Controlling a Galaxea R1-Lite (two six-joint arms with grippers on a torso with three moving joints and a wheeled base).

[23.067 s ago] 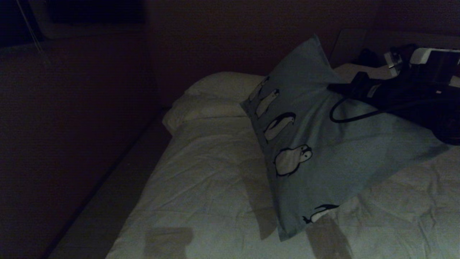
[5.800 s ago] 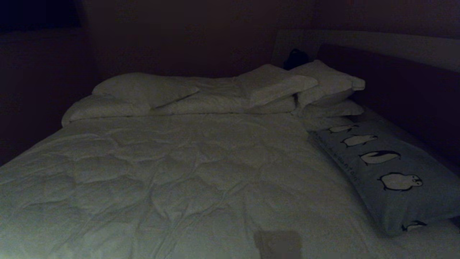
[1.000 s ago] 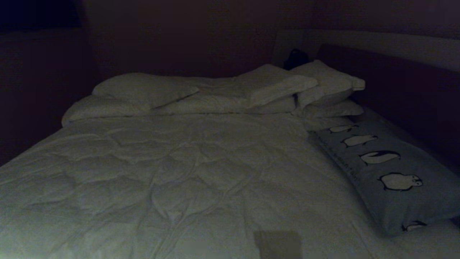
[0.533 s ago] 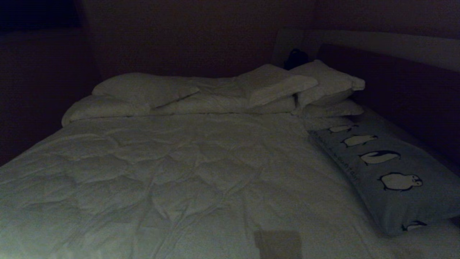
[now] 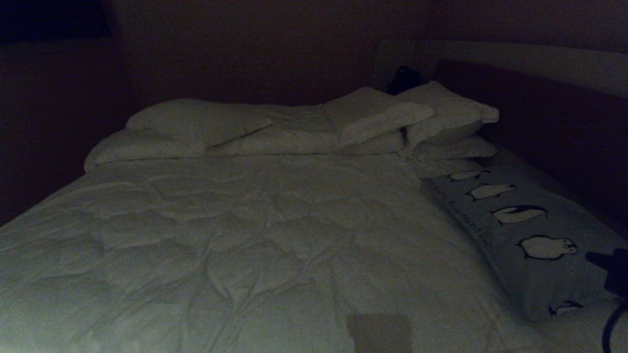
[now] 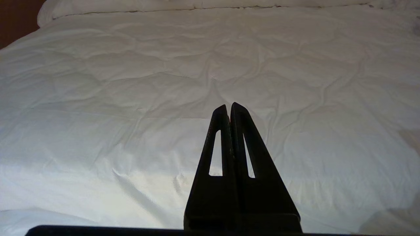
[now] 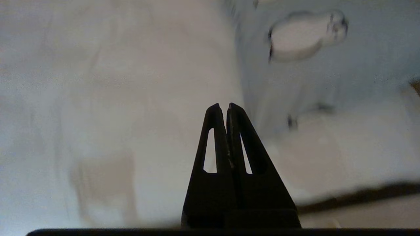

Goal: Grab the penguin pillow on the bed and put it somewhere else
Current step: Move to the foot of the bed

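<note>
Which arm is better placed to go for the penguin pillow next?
Right. The penguin pillow lies along the bed's right side, the right gripper faces it, and the left gripper faces bare comforter.

My right fingers [image 7: 215,131] are matt black, plastic by the look, smooth, with slotted cut-outs; my left fingers [image 6: 218,131] match. The comforter [image 5: 235,235] is white cloth, quilted, creased and matt. On it near the headboard [image 5: 549,127], the penguin pillow [image 5: 520,245] is smooth grey-blue printed fabric. The white pillows [image 5: 196,122] beside it are soft plain cloth. The headboard is dark; material unclear.
</note>
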